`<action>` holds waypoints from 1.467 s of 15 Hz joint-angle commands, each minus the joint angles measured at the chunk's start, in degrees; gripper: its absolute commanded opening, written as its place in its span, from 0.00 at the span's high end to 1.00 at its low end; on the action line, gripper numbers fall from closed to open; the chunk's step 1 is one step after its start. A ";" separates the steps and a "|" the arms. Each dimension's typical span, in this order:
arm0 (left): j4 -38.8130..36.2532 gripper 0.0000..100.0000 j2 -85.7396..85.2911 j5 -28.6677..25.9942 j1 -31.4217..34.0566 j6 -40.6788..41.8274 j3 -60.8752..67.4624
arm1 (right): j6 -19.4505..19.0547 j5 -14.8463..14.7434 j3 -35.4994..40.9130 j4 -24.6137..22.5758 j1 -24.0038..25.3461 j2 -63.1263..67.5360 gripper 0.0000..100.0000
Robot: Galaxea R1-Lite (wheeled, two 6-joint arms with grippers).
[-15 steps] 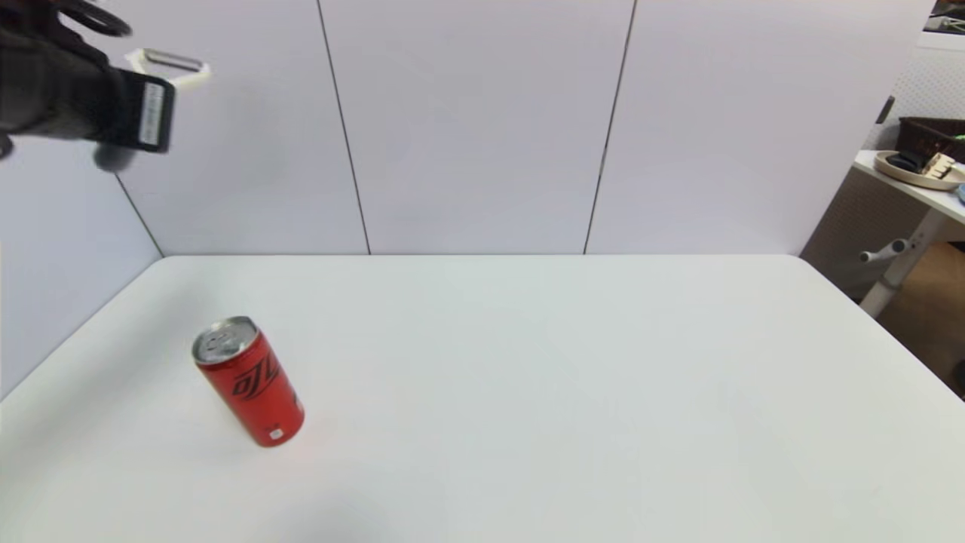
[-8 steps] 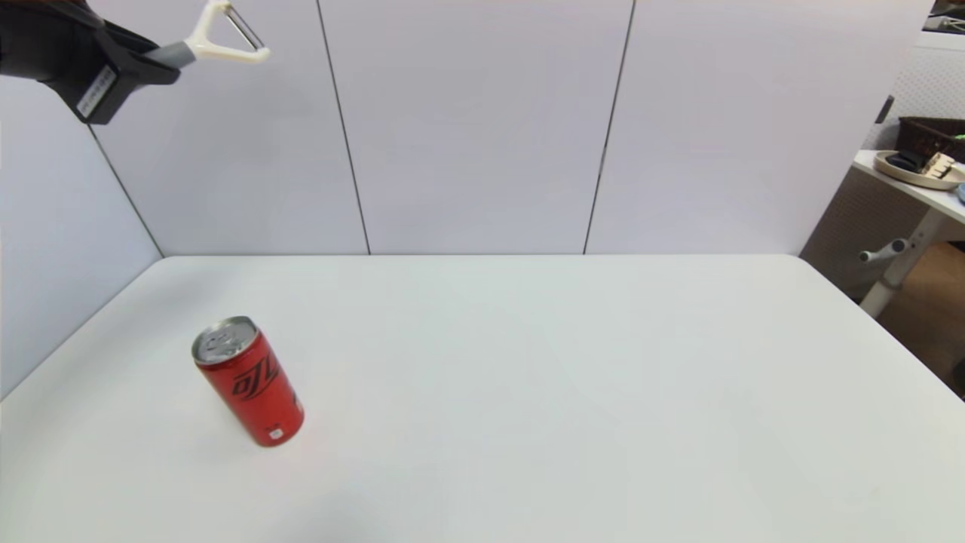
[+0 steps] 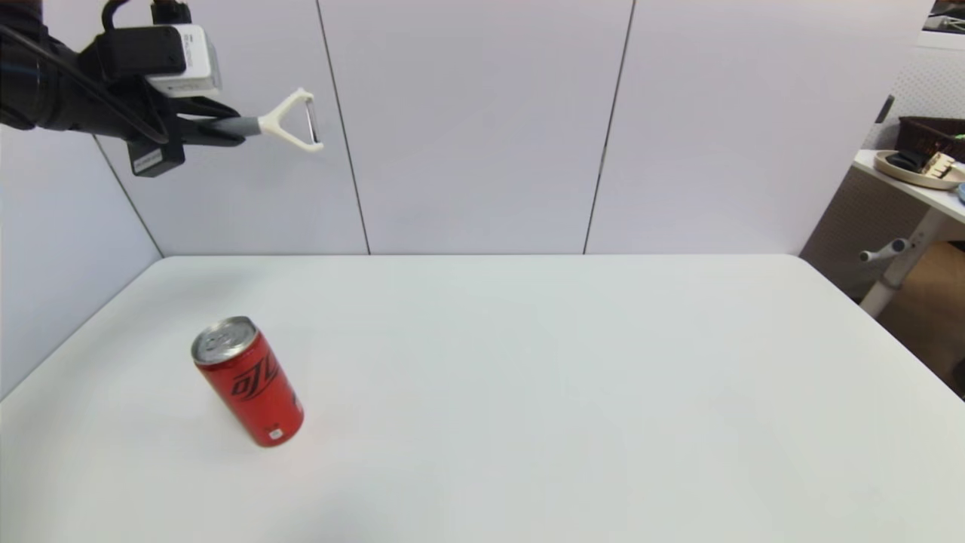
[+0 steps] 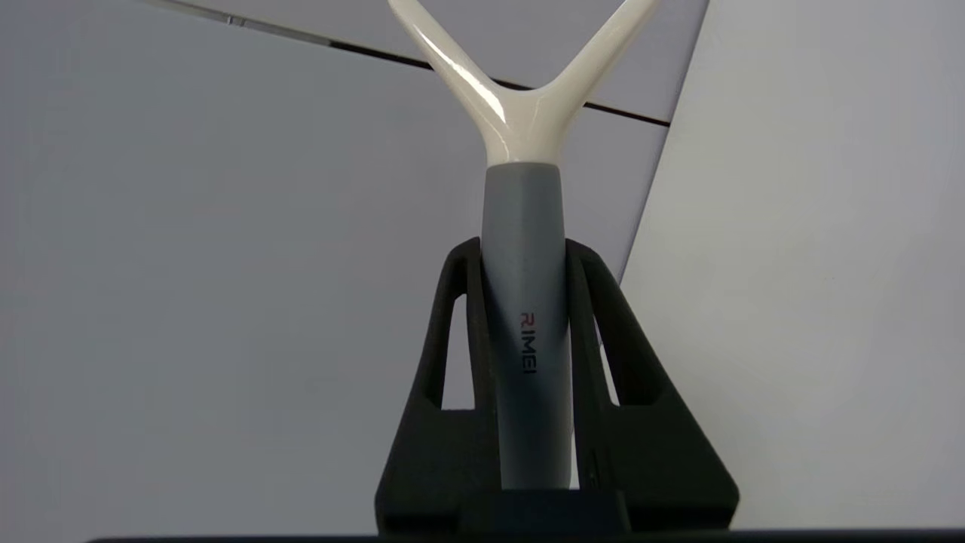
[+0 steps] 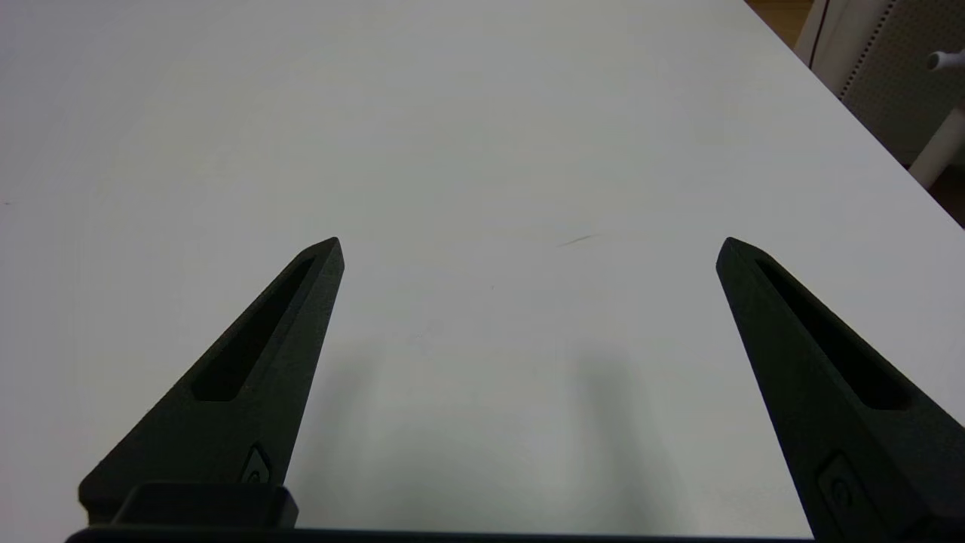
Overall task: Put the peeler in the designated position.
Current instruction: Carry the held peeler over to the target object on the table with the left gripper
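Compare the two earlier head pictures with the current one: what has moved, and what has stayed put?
The left gripper, shut on the peeler, has swung rightward and lower, turning the forked head to point right. The red can on the table has not moved.

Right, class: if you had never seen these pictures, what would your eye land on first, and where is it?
First, the red can, the only strong colour, standing upright on the near-left part of the white table. Next, the peeler held high at the upper left, well above the table, by the left gripper, whose fingers clamp its grey handle with the cream forked head jutting out. The right gripper hangs open over bare tabletop.
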 commanded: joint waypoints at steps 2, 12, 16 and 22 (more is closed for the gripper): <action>0.72 1.00 5.52 -4.66 2.37 6.46 0.88 | 0.02 0.01 0.00 -0.02 0.06 0.09 0.00; 6.79 1.00 7.63 -12.31 5.36 19.11 18.11 | 0.02 0.01 0.00 0.07 0.06 0.09 0.00; 6.53 1.00 8.16 -11.87 6.76 22.10 25.93 | 0.02 0.01 0.00 0.07 -0.02 0.09 0.00; 6.53 1.00 10.80 -11.69 6.76 21.31 27.60 | 0.02 0.01 0.00 -0.02 0.06 0.09 0.00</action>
